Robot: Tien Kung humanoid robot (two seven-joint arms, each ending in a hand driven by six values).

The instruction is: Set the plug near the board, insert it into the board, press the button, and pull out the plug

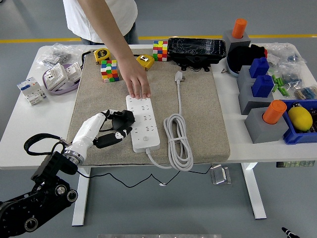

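I am viewing the left robot hand [117,130] reaching in from the lower left over the beige mat [198,119] on the table [39,129], its fingers grasping the black plug [123,120], which is sitting just beside the left edge of the white power strip [143,122]. A person's hand [135,82] is pressing down on the strip's far end. The strip's white cable [177,141] is lying coiled to its right
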